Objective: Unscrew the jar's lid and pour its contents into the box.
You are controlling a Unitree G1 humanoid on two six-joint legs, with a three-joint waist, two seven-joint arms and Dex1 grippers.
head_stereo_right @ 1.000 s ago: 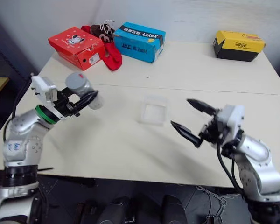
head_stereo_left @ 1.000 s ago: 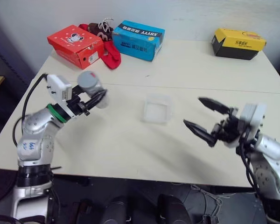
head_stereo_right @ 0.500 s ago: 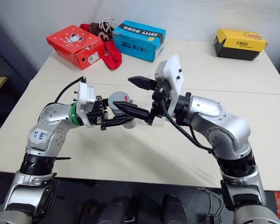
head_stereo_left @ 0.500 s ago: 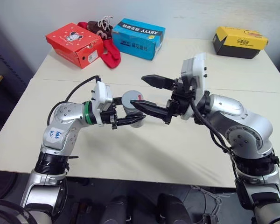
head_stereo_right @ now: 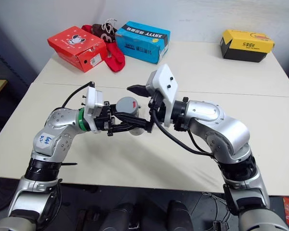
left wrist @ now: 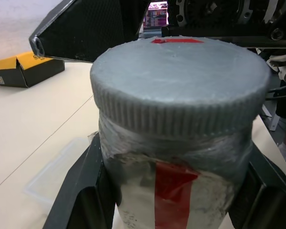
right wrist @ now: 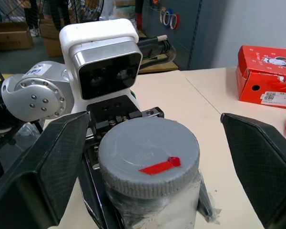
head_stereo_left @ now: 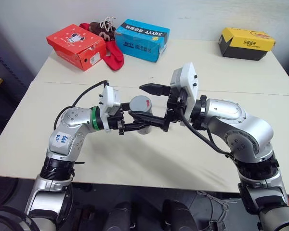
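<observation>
Left hand clamps the jar; right hand gapes wide, straddling its lid.

The jar has its base cut off; its wrapping hides the contents

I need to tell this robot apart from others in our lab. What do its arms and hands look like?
Silver metal arms with rounded joints and black cables. The left arm has a green ring at the wrist and a small blue-marked sticker. Each hand has a white camera block and two black pointed fingers.
</observation>
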